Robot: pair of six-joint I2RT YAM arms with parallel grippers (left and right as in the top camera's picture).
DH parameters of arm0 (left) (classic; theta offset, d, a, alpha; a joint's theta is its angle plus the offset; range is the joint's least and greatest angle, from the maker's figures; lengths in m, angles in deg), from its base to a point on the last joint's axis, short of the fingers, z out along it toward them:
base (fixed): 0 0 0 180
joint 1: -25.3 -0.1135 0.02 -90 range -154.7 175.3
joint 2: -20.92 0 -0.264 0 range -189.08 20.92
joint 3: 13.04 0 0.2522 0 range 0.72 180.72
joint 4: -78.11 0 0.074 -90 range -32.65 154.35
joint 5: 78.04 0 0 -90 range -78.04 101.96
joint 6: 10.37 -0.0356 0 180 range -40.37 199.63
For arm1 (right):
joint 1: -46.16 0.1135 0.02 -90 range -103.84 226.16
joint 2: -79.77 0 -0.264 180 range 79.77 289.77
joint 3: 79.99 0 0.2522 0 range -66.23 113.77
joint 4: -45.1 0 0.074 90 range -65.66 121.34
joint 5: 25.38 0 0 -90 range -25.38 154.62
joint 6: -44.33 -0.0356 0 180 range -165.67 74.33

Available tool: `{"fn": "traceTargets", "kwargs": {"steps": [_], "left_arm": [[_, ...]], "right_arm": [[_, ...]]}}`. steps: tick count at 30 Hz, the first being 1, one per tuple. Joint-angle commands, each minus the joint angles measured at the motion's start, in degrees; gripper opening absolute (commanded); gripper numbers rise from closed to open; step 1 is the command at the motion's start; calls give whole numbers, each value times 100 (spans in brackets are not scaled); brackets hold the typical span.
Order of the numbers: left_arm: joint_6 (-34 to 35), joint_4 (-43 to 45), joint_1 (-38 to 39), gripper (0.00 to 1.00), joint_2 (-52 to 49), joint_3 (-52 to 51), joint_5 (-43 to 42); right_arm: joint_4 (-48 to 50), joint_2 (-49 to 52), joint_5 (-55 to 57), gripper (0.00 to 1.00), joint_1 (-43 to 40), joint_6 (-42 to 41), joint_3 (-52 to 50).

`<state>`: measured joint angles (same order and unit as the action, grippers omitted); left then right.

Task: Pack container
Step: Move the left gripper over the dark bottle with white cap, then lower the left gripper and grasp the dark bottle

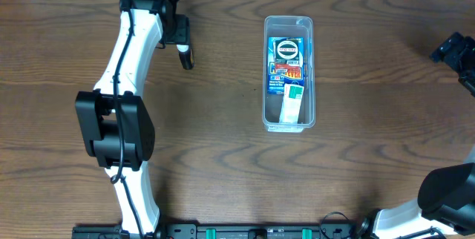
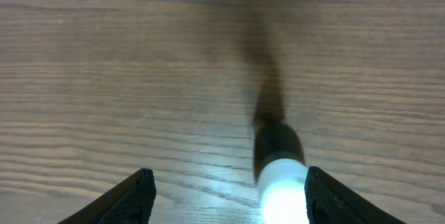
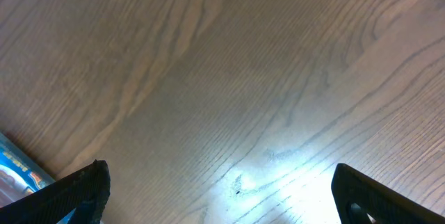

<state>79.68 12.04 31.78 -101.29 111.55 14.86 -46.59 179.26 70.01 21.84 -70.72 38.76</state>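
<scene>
Left gripper straddled the marker, hold unclear; right gripper gaped. Pickup step, seemingly; next, clamp firmly, reach container.

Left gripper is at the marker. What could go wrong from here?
1. The marker lies off-centre between the fingers of the open left gripper, close against one; closing may nudge or roll it instead of pinching it.
2. The container is narrow and packets already fill most of it, so the marker may catch the rim or end up resting on top.
</scene>
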Motion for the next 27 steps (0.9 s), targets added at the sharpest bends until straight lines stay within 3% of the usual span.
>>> {"fn": "traceTargets", "kwargs": {"steps": [1,12,27], "left_arm": [[-155,33,52,70,-37,48,-254],[-129,-92,57,70,-96,31,-831],[42,-190,55,70,-404,-2,-826]], "right_arm": [[13,28,22,99,-26,-63,-11],[13,28,22,99,-26,-63,-11],[13,28,20,99,-26,-63,-11]]}}
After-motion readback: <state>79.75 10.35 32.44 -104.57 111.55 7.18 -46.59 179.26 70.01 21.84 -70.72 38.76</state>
